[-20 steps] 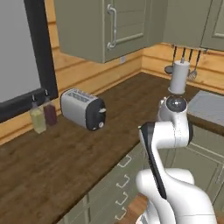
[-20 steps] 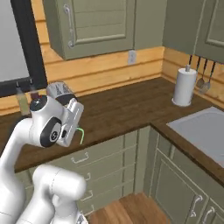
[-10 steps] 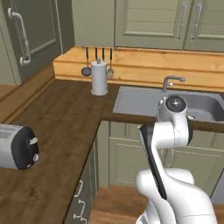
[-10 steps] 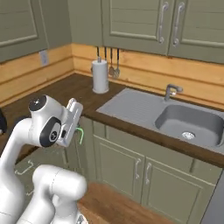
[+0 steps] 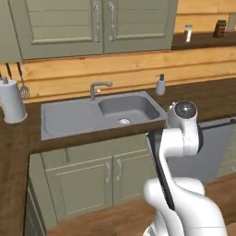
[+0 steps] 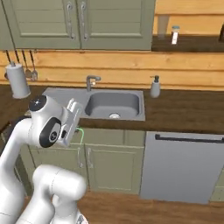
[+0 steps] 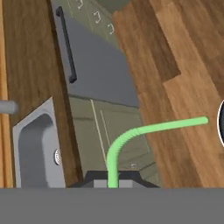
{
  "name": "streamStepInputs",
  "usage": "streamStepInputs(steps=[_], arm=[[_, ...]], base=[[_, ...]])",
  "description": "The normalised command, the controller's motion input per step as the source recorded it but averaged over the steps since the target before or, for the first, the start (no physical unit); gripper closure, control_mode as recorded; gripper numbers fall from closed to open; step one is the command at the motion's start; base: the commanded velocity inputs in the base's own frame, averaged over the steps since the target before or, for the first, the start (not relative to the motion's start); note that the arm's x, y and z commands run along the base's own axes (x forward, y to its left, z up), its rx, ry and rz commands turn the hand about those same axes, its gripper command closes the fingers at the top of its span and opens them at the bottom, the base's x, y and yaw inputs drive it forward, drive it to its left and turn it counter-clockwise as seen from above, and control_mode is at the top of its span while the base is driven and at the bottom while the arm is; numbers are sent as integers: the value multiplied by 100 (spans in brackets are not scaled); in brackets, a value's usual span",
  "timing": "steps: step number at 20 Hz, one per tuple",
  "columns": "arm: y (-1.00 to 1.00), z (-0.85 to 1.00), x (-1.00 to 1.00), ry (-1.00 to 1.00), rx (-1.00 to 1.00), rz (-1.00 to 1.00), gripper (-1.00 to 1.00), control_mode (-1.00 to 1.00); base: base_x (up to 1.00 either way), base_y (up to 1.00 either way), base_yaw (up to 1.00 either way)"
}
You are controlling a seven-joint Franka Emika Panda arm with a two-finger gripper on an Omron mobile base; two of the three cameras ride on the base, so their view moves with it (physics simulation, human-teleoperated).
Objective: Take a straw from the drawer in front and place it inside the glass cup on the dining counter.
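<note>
- Since a second ago the base has turned: the toaster and bottles that stood ahead then have left the view, the paper towel roll (image 5: 11, 101) has slid to the far left, and the sink now lies straight ahead. The arm keeps the same folded pose, and the gripper stays clamped on the straw.
- The green straw (image 7: 141, 136) is pinched at its lower end in the gripper (image 7: 113, 178), whose fingers are closed tight on it. From the hand view it rises from the fingertips, bends at its ribbed elbow and runs out to the right over the wooden floor (image 7: 183, 65).
- In the right base view a short green curve of the straw (image 6: 79, 131) shows just below the hand, in front of the cabinet doors (image 6: 100, 162) under the sink.
- The gripper (image 6: 73, 114) hangs in the air at worktop height, near the sink edge and touching nothing else.
- The grey sink (image 5: 126, 108) with its tap (image 5: 97, 87) is set in the dark wood worktop (image 5: 207, 99); a soap dispenser (image 5: 160, 85) stands to its right against the wall.
- A grey dishwasher front (image 6: 183, 168) with a dark handle sits right of the cabinet doors.
- Olive wall cupboards (image 5: 92, 25) hang above, and small jars (image 5: 187, 32) stand on a shelf at the far right.
</note>
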Motion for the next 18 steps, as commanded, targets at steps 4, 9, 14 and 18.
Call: streamStepInputs(steps=[4,9,14,18], arm=[[0,0,0,0,0,0,100,100],[0,0,0,0,0,0,100,100],[0,0,0,0,0,0,100,100],[0,0,0,0,0,0,100,100]], base=[[42,-77,-65],[49,-74,-64],[51,-69,-63],[48,-82,-62]])
